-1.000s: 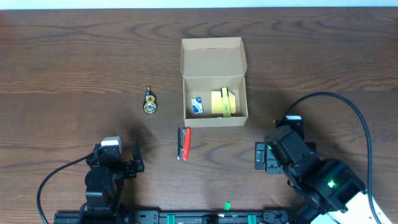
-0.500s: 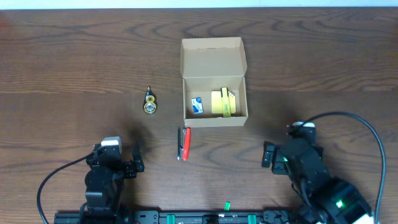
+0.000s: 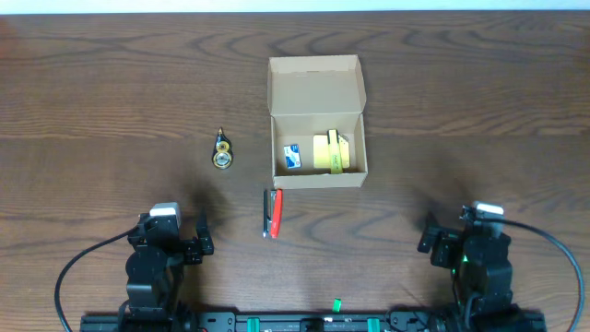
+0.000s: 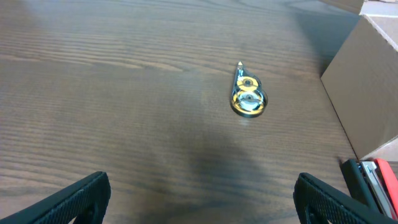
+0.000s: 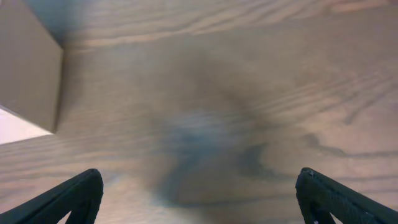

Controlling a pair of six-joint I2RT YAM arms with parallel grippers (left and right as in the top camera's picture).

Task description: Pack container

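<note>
Container: tan cardboard box, upper middle of the table, standing on its base; hinged flap open and folded back on the far side.
Container, other views: one plain side wall shows at the right edge of the left wrist view; a wall and corner show at the left edge of the right wrist view.
Contents: all on the floor of the box. A small blue-and-white item lies near the left wall; a flat yellow item with a dark band sits just right of it, stopping short of the right wall. The yellow item extends into the far half.
Red-and-black tool: flat on the wood just in front of the box's near-left corner, apart from it, long axis running near to far. Its end shows at the lower right of the left wrist view. Exact type cannot be told.
Yellow-and-black dispenser: small and teardrop-shaped, on the wood well to the left of the box, pointed tip away from the arms. Sharp in the left wrist view.
Left gripper: near edge of the table, left of centre. Jaws spread wide with nothing between them, only bare wood.
Right gripper: near edge, right side, well clear of the box. Jaws spread wide and empty; that view is blurred.
</note>
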